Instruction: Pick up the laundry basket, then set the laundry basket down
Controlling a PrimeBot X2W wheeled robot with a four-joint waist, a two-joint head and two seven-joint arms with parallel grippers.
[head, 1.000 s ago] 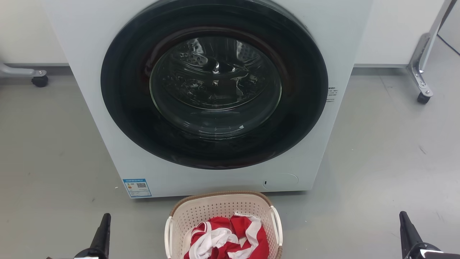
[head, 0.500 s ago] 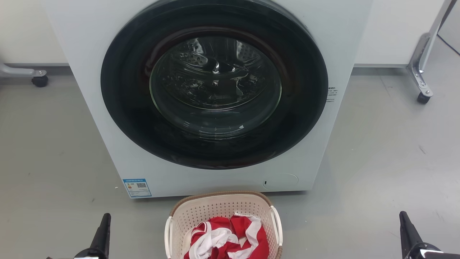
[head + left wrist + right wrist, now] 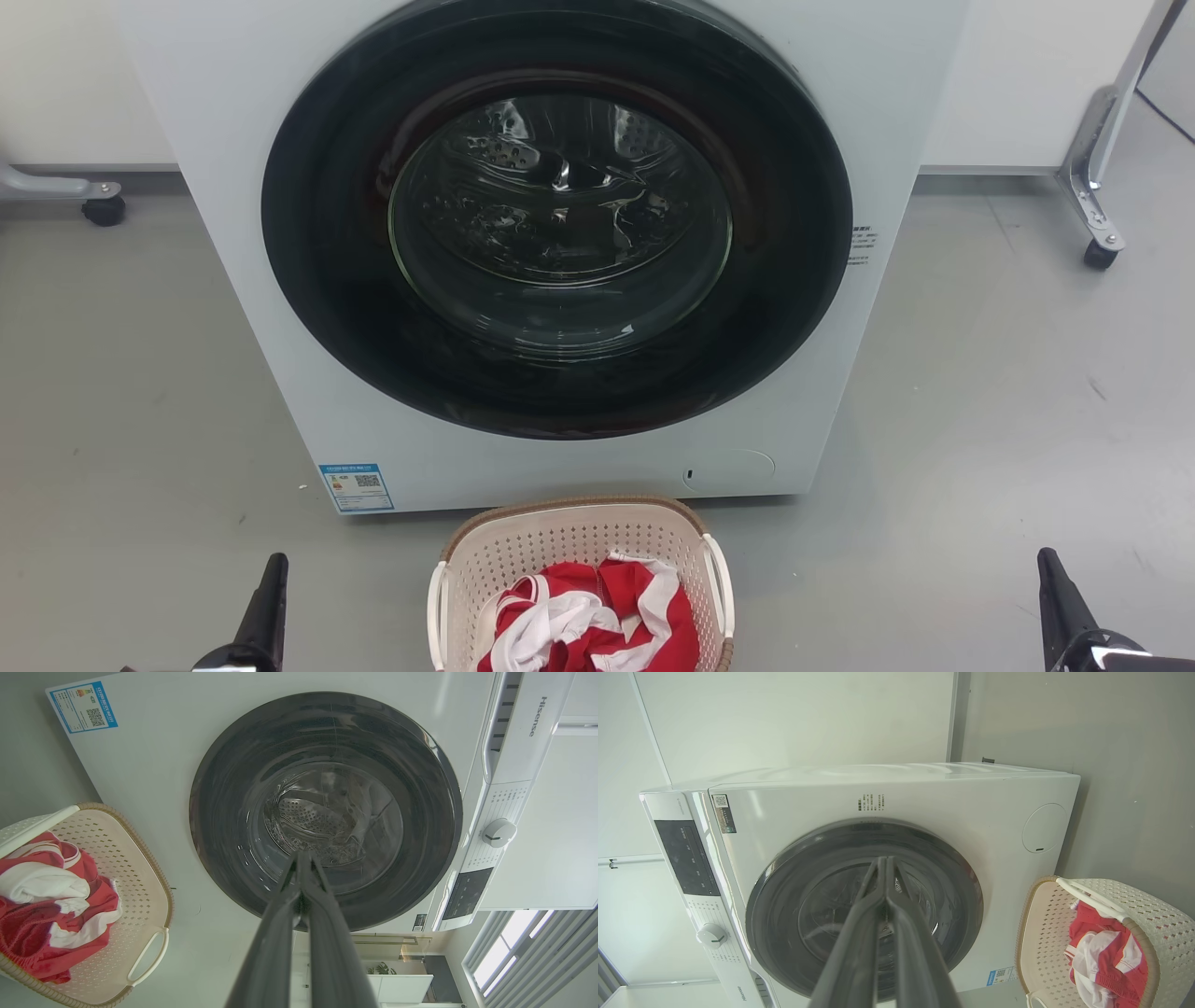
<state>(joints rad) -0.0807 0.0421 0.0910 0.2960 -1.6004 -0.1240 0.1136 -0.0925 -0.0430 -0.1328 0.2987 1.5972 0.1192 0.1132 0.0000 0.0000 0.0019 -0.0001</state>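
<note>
The laundry basket (image 3: pixel 579 543) sits between left gripper (image 3: pixel 274 566) and right gripper (image 3: pixel 1047 560).

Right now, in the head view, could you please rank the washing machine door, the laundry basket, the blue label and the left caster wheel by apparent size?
1. washing machine door
2. laundry basket, partly cut off below
3. blue label
4. left caster wheel, farther back
</note>
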